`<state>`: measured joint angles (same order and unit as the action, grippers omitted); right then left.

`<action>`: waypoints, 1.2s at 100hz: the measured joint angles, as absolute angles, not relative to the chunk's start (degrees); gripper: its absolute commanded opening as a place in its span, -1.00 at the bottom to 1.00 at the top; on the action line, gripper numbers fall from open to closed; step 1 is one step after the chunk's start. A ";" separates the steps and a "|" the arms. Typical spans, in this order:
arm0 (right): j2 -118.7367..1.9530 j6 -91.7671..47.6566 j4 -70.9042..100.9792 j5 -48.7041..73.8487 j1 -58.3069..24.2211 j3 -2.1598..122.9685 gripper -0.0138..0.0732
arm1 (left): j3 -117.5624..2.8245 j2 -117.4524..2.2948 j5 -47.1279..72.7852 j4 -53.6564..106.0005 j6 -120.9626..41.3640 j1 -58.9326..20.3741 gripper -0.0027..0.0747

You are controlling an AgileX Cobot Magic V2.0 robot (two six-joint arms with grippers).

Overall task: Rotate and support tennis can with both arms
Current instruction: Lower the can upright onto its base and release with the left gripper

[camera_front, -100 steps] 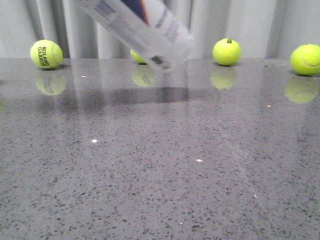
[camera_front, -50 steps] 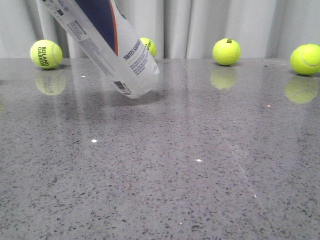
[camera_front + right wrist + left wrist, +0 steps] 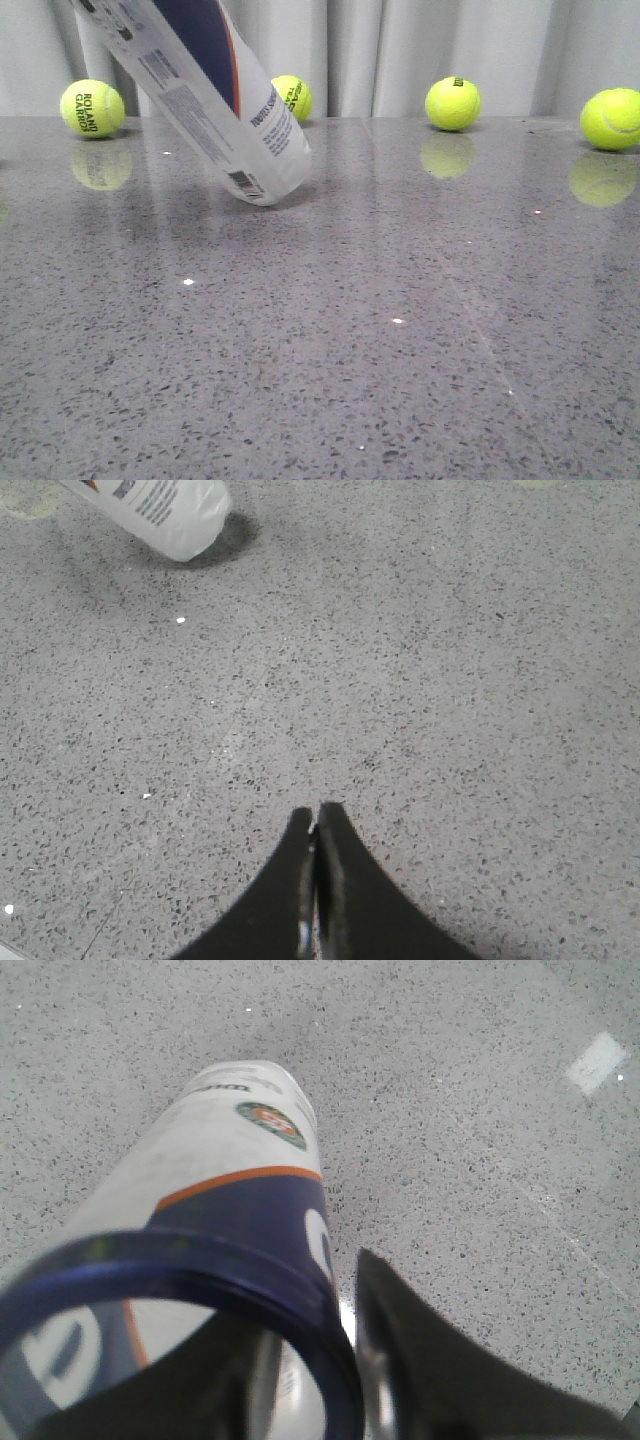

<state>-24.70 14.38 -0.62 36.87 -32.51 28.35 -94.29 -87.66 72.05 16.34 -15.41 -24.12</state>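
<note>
The tennis can [image 3: 215, 95] is a long clear tube with a white label, a navy band and an orange stripe. It leans steeply, its lower end resting on the grey table [image 3: 330, 330] at the back left. In the left wrist view the can [image 3: 225, 1190] runs away from the camera. My left gripper [image 3: 340, 1290] is shut on the can's navy rim, one finger inside the open end and one finger [image 3: 420, 1360] outside. My right gripper [image 3: 316, 815] is shut and empty above bare table, well apart from the can's lower end [image 3: 165, 510].
Several yellow-green tennis balls lie along the back edge of the table: one at far left [image 3: 92, 108], one behind the can [image 3: 292, 98], one right of the middle [image 3: 453, 103], one at far right [image 3: 612, 119]. A curtain hangs behind.
The can has swung down and to the left, from hanging above the table to resting its lower end on it. It now stands steeper.
</note>
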 measured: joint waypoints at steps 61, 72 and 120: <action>-24.70 14.38 -0.62 36.87 -32.51 28.35 -0.84 | -106.81 -96.13 72.13 17.44 -15.41 -24.16 0.10; -24.70 14.38 -0.62 36.87 -32.51 28.35 -0.84 | -110.93 -99.04 72.13 17.54 -15.41 -24.24 0.10; -24.70 14.38 -0.62 36.87 -32.51 28.35 -0.84 | -127.33 -110.42 72.27 17.78 -15.41 -24.28 0.10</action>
